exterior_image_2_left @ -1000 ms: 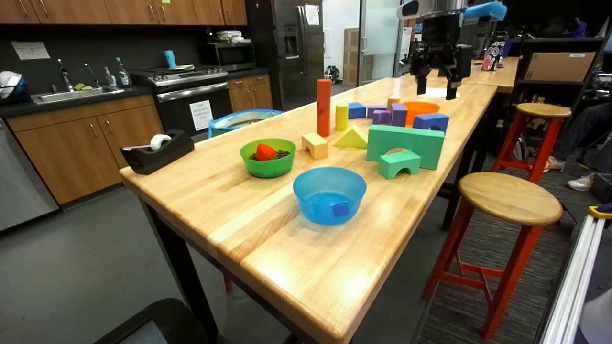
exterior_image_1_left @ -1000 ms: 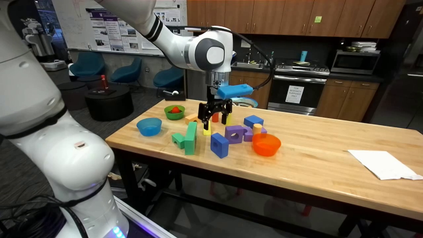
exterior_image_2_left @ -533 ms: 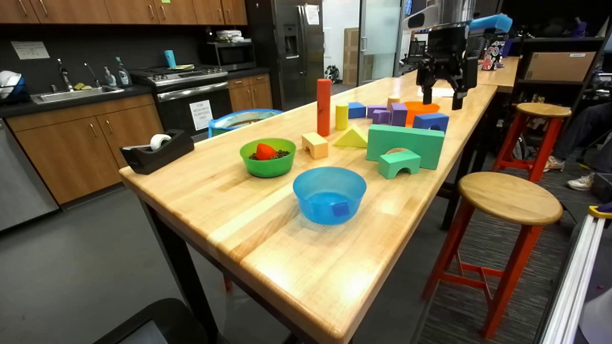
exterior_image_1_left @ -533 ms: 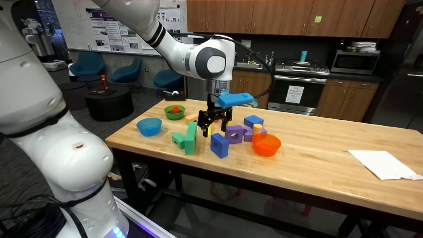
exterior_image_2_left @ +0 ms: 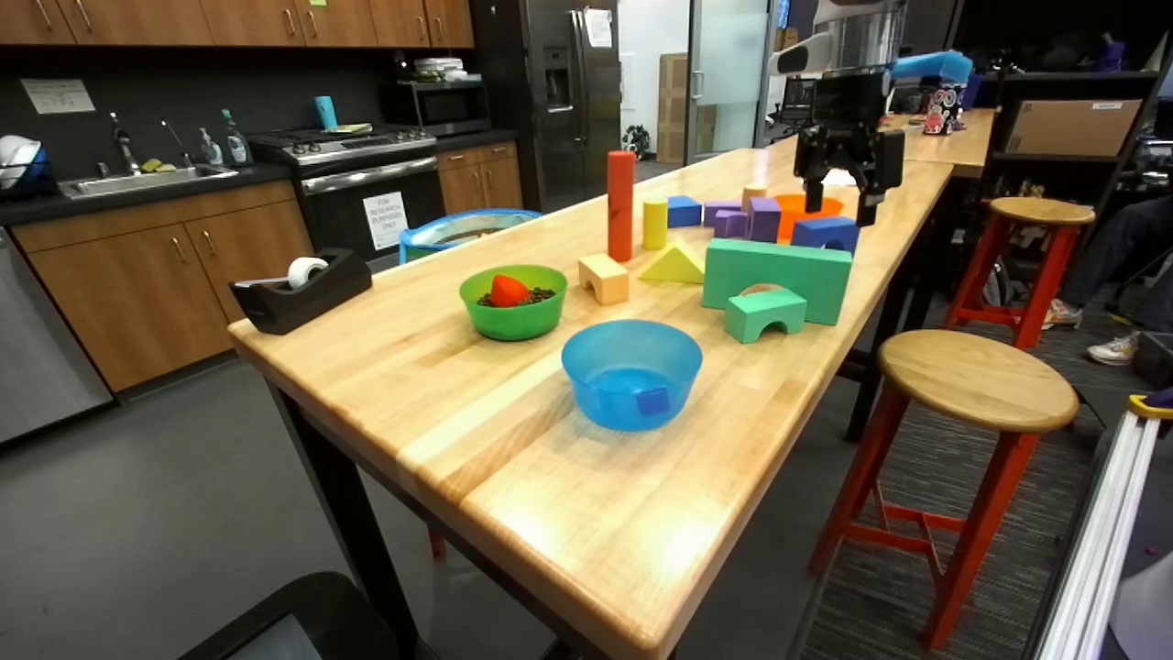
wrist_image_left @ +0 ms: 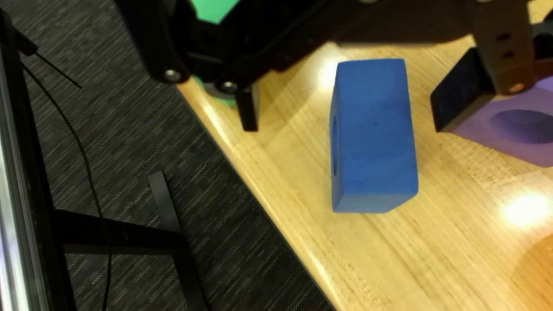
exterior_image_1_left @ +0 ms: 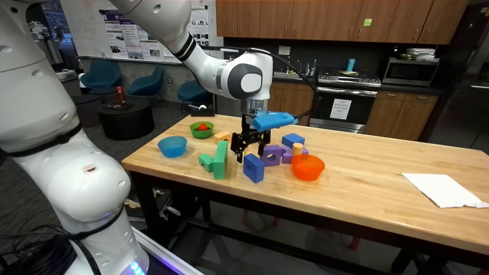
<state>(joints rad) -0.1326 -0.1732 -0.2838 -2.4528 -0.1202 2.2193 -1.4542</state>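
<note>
A black two-fingered gripper [exterior_image_1_left: 251, 156], spread and empty, hangs above a matte blue rectangular block [wrist_image_left: 375, 134] (dark hollow in one side) near the rounded edge of a pale wooden tabletop [wrist_image_left: 389, 255], bare grain between; a holed purple block [wrist_image_left: 518, 129] sits nearby.

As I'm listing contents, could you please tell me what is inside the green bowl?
A red-orange object sits among small dark pellets; whatever lies beneath them is covered.

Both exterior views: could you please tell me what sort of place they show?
Probably a research lab with a kitchen: the oven carries a sign reading "FOR RESEARCH PURPOSES ONLY", a sink is nearby, and printed posters hang at the back.
</note>
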